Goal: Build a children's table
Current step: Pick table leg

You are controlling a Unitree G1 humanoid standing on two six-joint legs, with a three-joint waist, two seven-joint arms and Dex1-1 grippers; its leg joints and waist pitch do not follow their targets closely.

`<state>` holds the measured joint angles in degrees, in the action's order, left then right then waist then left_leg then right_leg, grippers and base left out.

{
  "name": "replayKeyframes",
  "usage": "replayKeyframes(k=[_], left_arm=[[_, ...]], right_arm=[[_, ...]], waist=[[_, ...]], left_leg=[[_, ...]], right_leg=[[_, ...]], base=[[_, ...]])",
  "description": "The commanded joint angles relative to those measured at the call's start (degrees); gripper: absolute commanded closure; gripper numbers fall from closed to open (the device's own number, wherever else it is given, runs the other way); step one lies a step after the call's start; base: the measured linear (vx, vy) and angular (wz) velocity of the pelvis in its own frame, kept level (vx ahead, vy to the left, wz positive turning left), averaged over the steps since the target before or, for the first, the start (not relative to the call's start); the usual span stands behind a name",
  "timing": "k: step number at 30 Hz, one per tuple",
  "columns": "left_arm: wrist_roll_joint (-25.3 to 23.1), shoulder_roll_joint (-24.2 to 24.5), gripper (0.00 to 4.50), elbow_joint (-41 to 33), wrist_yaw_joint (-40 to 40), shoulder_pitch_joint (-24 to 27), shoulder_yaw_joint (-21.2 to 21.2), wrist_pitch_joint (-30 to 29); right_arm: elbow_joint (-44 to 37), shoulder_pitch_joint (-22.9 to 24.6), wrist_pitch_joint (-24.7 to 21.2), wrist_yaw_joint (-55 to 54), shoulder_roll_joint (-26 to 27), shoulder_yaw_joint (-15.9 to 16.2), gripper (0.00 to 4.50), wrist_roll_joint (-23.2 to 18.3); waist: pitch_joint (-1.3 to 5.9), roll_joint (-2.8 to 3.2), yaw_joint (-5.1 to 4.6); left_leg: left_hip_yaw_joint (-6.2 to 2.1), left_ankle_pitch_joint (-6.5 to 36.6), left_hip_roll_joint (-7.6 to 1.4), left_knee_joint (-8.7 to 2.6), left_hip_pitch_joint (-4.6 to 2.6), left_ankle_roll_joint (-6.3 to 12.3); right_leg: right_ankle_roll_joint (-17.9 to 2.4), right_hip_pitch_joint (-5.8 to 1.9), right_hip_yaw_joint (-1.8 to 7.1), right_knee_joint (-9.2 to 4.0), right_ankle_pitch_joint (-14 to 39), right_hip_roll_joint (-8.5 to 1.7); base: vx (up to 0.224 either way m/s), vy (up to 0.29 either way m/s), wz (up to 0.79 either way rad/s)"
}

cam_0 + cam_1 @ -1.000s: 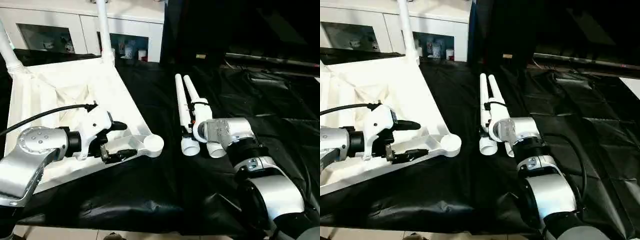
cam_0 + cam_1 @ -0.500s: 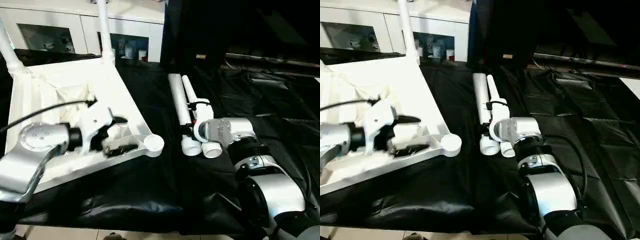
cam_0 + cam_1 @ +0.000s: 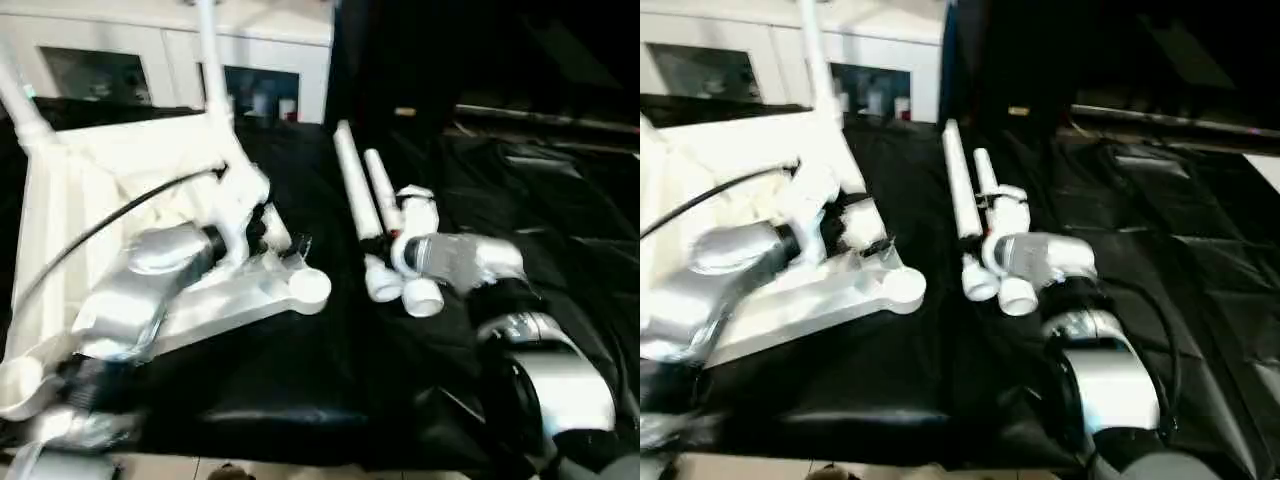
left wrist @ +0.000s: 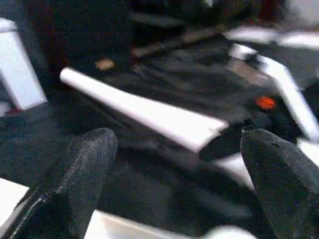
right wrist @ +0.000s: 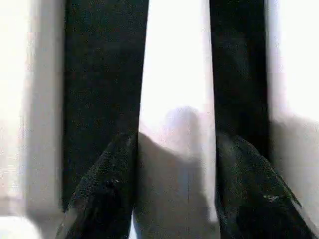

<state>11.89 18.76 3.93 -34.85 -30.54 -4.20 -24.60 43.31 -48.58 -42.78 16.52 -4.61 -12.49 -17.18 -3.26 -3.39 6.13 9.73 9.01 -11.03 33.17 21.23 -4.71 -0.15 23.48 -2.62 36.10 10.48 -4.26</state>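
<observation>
The white tabletop (image 3: 110,180) lies upside down on the left, with two legs (image 3: 211,60) standing in its far corners and an empty round socket (image 3: 311,287) at its near right corner. My left gripper (image 3: 280,236) hovers just behind that socket, open with nothing between its black fingers (image 4: 87,164). Two loose white legs lie side by side on the black cloth. My right gripper (image 3: 402,215) is shut on the left-hand leg (image 5: 174,74), with a finger (image 5: 107,174) pressed against each side. The other loose leg (image 3: 352,190) lies just right of it.
A black cloth (image 3: 300,380) covers the work surface up to its near edge. A white cabinet with glass doors (image 3: 130,65) stands behind the tabletop. Dark crumpled sheeting (image 3: 540,180) spreads to the right of the legs.
My left arm has lifted and swung right and farther along the tabletop's edge toward the corner socket. My right gripper has closed onto the left-hand leg, and both loose legs have shifted.
</observation>
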Motion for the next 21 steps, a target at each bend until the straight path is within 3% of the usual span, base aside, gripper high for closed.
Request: replayKeyframes(k=[1,4,6,8,11,15,18,21], left_arm=[[1.4,-1.5,0.00,1.6,2.5,-2.5,2.4,-2.3],[7.6,-6.6,0.00,4.6,9.3,-7.2,9.2,-11.9],[10.6,-8.0,0.00,5.6,10.6,-8.7,11.6,-15.9],[14.4,-9.9,0.00,6.4,11.7,-10.4,13.9,-19.6],[18.1,-12.2,0.00,5.3,11.8,-11.0,15.4,-21.3],[21.0,-14.3,0.00,3.6,12.0,-12.0,16.8,-24.9],[26.1,-16.3,0.00,1.6,12.9,-13.1,18.8,-28.5],[28.8,-17.1,0.00,0.3,13.1,-12.9,19.6,-30.0]], right_arm=[[-7.0,1.4,3.1,4.3,0.1,-1.7,2.62,-3.6],[-18.2,7.5,7.0,14.5,-1.0,2.1,2.62,-5.8],[-21.1,9.1,6.3,16.9,-1.4,2.8,2.62,-7.0],[-28.0,12.6,2.8,21.5,-2.1,3.4,2.62,-11.3],[-35.5,16.4,0.1,26.0,-3.1,4.9,2.62,-15.2],[-37.9,18.1,0.0,27.3,-3.9,6.6,2.63,-15.1],[-39.0,19.2,0.3,27.4,-4.5,8.5,2.63,-13.7],[-39.3,19.4,0.3,26.8,-4.7,9.2,2.63,-13.2]], waist=[[4.36,0.77,0.42],[4.35,0.57,0.99],[4.17,0.28,0.95],[4.07,0.36,1.22],[4.08,0.38,1.80],[3.94,0.33,2.14],[3.81,0.28,2.28],[3.79,0.27,2.33]], left_leg=[[-0.06,11.5,-1.23,-3.52,-0.73,-3.11],[0.04,10.9,-1.32,-3.18,-0.74,-1.86],[0.02,11.2,-1.10,-3.34,-0.60,-1.07],[-0.13,11.8,-1.23,-3.35,-0.70,-0.80],[-0.16,11.4,-1.33,-3.32,-0.64,-0.07],[-0.22,12.9,-1.30,-3.48,-0.57,-0.90],[-0.30,14.0,-1.40,-3.55,-0.66,-1.42],[-0.45,14.1,-1.35,-3.69,-0.45,-1.66]], right_leg=[[-8.7,-3.18,2.02,-3.74,5.5,-3.00],[-9.9,-3.34,1.96,-3.62,4.0,-3.04],[-10.3,-3.44,1.86,-3.94,6.0,-3.01],[-10.3,-3.28,1.87,-4.21,8.6,-3.23],[-10.0,-3.35,1.89,-4.45,8.1,-3.13],[-9.4,-3.18,1.81,-4.81,11.9,-3.28],[-8.5,-2.94,1.84,-5.13,15.2,-3.40],[-7.7,-2.98,1.80,-5.18,15.2,-3.29]], base=[[0.000,0.000,0.00],[0.000,0.000,0.00],[0.000,0.000,0.00],[0.000,0.000,0.00],[0.000,0.000,0.00],[0.000,0.000,0.00],[0.000,0.000,0.00],[0.000,0.000,0.00]])
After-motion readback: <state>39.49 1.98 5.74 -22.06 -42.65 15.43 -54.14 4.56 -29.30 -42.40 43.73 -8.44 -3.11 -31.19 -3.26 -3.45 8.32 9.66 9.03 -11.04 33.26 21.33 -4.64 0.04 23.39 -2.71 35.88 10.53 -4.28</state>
